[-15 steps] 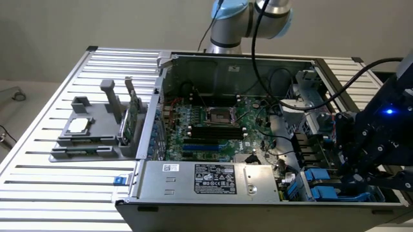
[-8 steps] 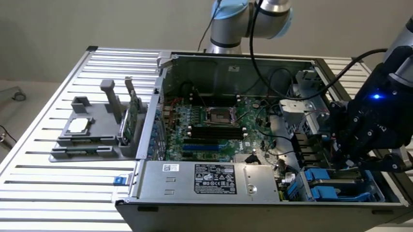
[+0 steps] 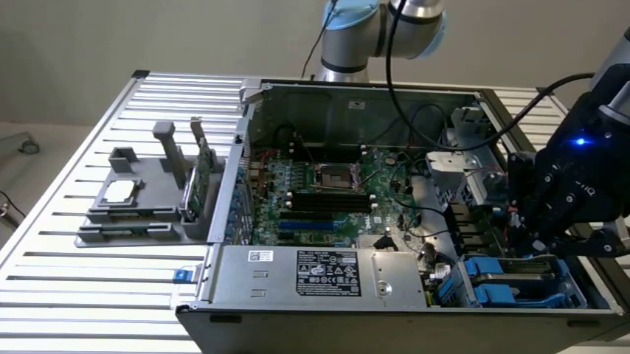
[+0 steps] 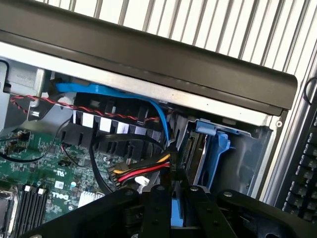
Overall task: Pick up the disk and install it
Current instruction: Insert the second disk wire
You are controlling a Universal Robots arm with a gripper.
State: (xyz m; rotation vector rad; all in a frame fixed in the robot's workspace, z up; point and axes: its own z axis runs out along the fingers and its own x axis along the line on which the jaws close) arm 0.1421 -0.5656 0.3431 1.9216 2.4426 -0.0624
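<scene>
I have the end effector [image 3: 556, 247] down at the corner of the open black computer case [image 3: 394, 324] that lies toward the exterior view's right. It is poised over the drive bay [image 3: 473, 291]. From the wrist view, the end effector's [image 4: 176, 191] two black fingers [image 4: 156, 208] stand close together, and a strip of blue plastic shows through the gap behind them. I read that strip as the edge of the disk [image 4: 177, 213], the flat silver-grey metal hard drive in its blue plastic carrier, but the grip is closed beside it, at the cable ends.

That puts the disk at the drive bay [image 4: 237, 163]. Just past the fingertips I see a grey drive face and a blue frame standing in the bay. I cannot tell whether these are the same piece as the blue strip or another carrier beside it. A bundle of red, yellow and black wires [image 4: 143, 172] crosses just in front of the fingertips, and a flat blue cable [image 4: 114, 94] runs along the case wall above the black fans.

The green motherboard [image 3: 325, 188] fills the middle of the case. A silver power supply box with a black label [image 3: 325, 274] sits at the near edge.

Well apart, toward the exterior view's left, a grey plastic fixture [image 3: 128, 221] rests on the slatted metal counter [image 3: 88, 295]. It carries a small square silver chip [image 3: 120, 192] and a thin green circuit card [image 3: 203, 181] that stands upright.
</scene>
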